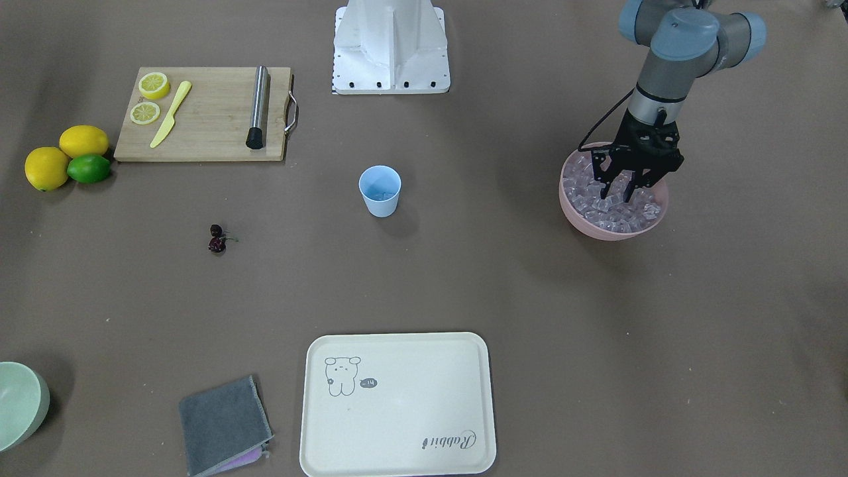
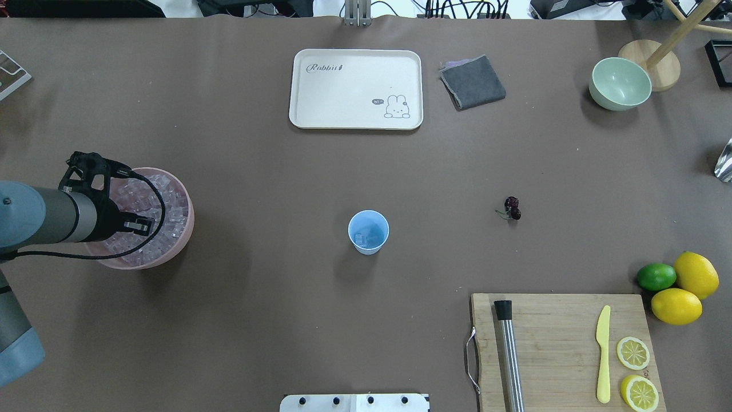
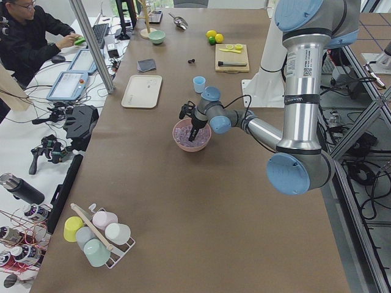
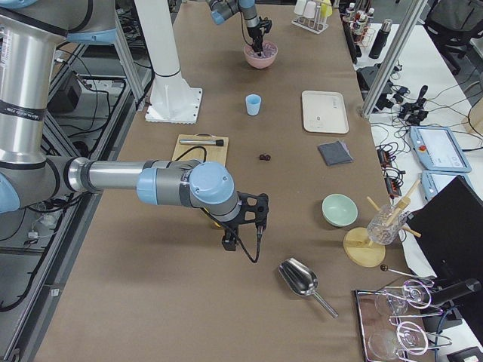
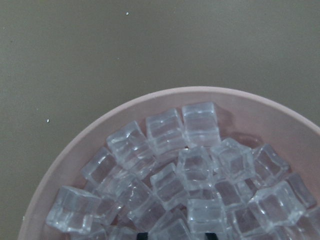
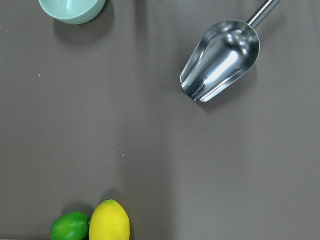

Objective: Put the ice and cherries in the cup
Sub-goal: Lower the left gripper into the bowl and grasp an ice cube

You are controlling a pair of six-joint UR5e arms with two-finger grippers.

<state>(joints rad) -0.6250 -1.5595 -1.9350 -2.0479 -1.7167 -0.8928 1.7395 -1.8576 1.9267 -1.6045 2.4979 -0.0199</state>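
The light-blue cup (image 1: 380, 191) stands upright mid-table with a clear cube inside; it also shows in the overhead view (image 2: 368, 231). The two dark cherries (image 1: 216, 239) lie on the table, apart from the cup. The pink bowl (image 1: 613, 228) is full of ice (image 5: 195, 165). My left gripper (image 1: 619, 193) points down into that bowl, its fingers partly closed around an ice cube among the others. My right gripper (image 4: 243, 226) hovers over bare table far from the cup; it is open.
A cutting board (image 1: 205, 112) holds lemon slices, a yellow knife and a steel muddler. Two lemons and a lime (image 1: 66, 159) lie beside it. A cream tray (image 1: 397, 404), grey cloth (image 1: 224, 424), green bowl (image 1: 20, 404) and metal scoop (image 6: 220, 60) lie around.
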